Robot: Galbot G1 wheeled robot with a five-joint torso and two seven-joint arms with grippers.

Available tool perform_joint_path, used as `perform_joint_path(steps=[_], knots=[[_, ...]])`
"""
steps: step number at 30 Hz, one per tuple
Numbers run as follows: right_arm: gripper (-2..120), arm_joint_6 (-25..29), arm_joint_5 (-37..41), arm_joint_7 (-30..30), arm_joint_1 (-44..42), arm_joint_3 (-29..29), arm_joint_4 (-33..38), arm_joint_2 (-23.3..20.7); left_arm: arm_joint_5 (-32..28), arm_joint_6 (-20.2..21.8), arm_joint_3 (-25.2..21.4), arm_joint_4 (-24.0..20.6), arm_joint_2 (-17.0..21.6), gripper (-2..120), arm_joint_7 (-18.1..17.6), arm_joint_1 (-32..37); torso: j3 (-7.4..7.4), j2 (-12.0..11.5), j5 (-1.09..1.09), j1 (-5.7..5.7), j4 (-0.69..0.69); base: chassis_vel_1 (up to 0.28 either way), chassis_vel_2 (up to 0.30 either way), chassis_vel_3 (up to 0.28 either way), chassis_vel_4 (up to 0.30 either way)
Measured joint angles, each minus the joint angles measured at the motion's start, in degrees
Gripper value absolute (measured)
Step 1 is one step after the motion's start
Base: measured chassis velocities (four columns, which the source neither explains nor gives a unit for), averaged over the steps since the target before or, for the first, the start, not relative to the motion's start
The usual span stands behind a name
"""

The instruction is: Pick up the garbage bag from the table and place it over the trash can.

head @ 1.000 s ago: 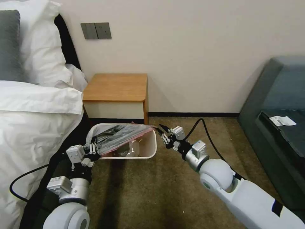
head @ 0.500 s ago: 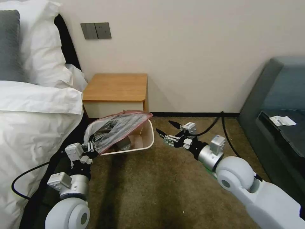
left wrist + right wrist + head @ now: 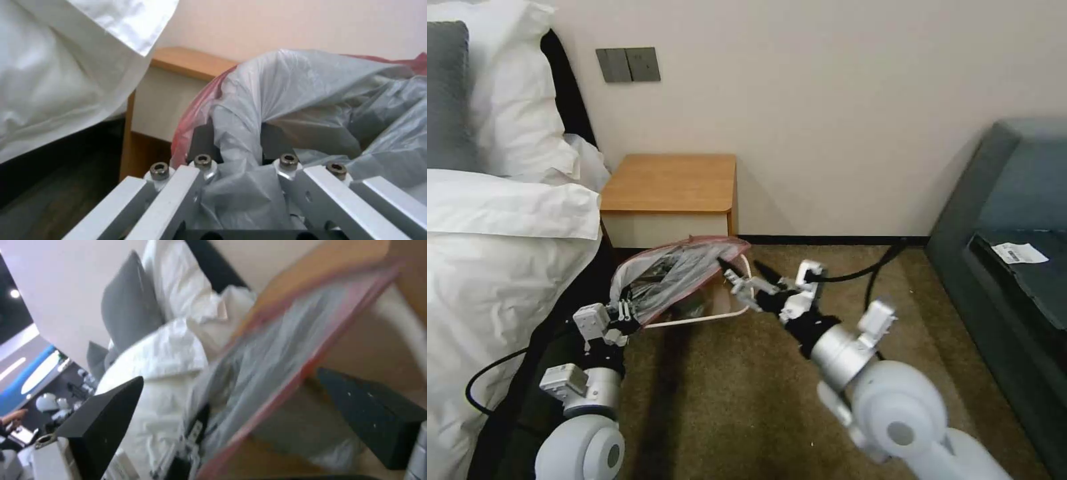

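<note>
Two hands are working one trash can (image 3: 735,312): the left hand (image 3: 625,313) is pinching the garbage bag (image 3: 674,280) at the can's near-left corner, the right hand (image 3: 746,280) is hovering spread-fingered at its right rim. One desk (image 3: 670,183) is standing behind.

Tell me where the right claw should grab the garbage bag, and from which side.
Take the garbage bag by its raised pinkish-red rim near the trash can's right wall. The rim stands loose there. The open right claw comes from the right; the left claw pinches the opposite end.
</note>
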Motion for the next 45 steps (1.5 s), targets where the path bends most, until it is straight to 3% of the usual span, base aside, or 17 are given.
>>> perform_joint_path(steps=[5, 13, 15, 17, 19, 22, 35, 45], knots=[[97, -0.1, -1.3, 0.1, 1.5, -2.7, -4.0, 2.0, -0.4, -0.3, 0.4, -0.3, 0.0, 11, 0.5, 0.2, 0.00, 0.0, 0.00, 0.00, 0.00, 0.000, 0.000, 0.000, 0.000], [78, 0.2, -3.0, -0.9, 3.4, -3.3, -8.3, 4.0, -0.3, -0.3, 0.5, -1.5, 0.0, 11, 0.8, 0.8, 0.00, 0.0, 0.01, 0.00, 0.00, 0.000, 0.000, 0.000, 0.000], [68, 0.3, -3.6, -1.5, 3.5, -2.6, -8.9, 4.3, -0.2, -0.3, 0.5, -1.5, -0.2, 11, 0.9, 0.9, 0.00, 0.0, 0.00, 0.00, -0.01, 0.000, 0.000, 0.000, 0.000], [65, 0.3, -3.8, -1.7, 3.5, -2.4, -8.9, 4.3, -0.2, -0.4, 0.5, -1.4, -0.2, 11, 0.9, 1.0, 0.00, 0.0, 0.00, 0.00, -0.01, 0.000, 0.000, 0.000, 0.000], [52, 0.3, -4.2, -2.3, 3.5, -1.3, -9.0, 4.4, 0.0, -0.6, 0.7, -1.1, -0.4, 11, 0.9, 1.2, 0.00, 0.0, 0.00, 0.00, -0.01, 0.000, 0.000, 0.000, 0.000], [48, 0.3, -4.3, -2.5, 3.5, -0.7, -8.9, 4.4, 0.2, -0.7, 0.7, -1.0, -0.5, 11, 0.9, 1.4, 0.00, 0.0, 0.00, 0.00, -0.01, 0.000, 0.000, 0.000, 0.000], [1, 0.8, -5.5, -3.2, 4.0, 0.6, -8.6, 3.9, 0.3, -0.9, 0.5, -1.2, -0.5, 11, 0.9, 1.9, 0.00, 0.0, 0.00, 0.00, -0.01, 0.000, 0.000, 0.000, 0.000], [0, 0.9, -6.5, -3.3, 3.8, 0.6, -8.6, 3.9, 0.3, -0.9, 0.4, -1.2, -0.5, 11, 0.9, 2.0, 0.00, 0.0, 0.00, 0.00, -0.01, 0.000, 0.000, 0.000, 0.000]])
